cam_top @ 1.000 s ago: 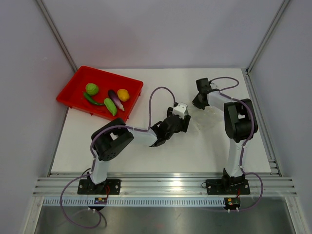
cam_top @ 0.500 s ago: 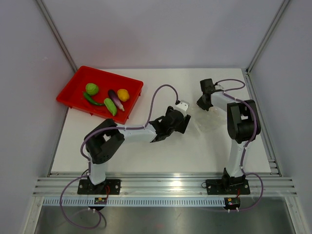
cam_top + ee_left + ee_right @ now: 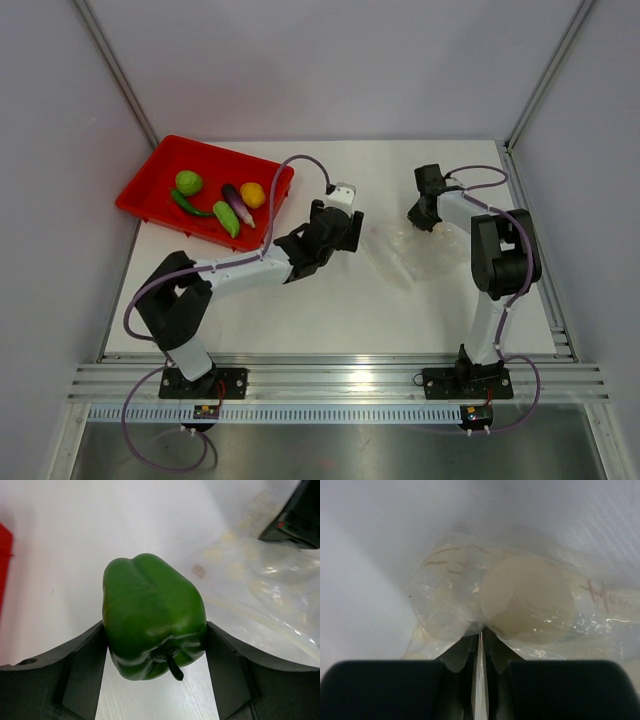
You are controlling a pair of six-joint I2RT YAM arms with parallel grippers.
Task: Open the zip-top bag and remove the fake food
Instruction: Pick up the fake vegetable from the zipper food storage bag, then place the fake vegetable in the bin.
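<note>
My left gripper [image 3: 343,225] is shut on a green toy pepper [image 3: 152,615] and holds it above the white table, left of the clear zip-top bag [image 3: 410,255]. The bag's crinkly edge also shows at the right of the left wrist view [image 3: 270,585]. My right gripper [image 3: 418,222] is shut on the bag's far edge; the plastic [image 3: 520,600] is pinched between its fingertips. More fake food lies in the red tray [image 3: 150,190]: a round green piece [image 3: 188,182], a long green piece [image 3: 190,205], another green piece [image 3: 226,218], a purple eggplant [image 3: 238,203] and a round yellow piece [image 3: 253,194].
The red tray stands at the back left of the table. White walls with metal corner posts close in the back and sides. A metal rail runs along the near edge by the arm bases.
My left gripper has drawn left and back, away from the bag, with the green pepper in it. The bag has spread out to the left. My right gripper shifted slightly right.
</note>
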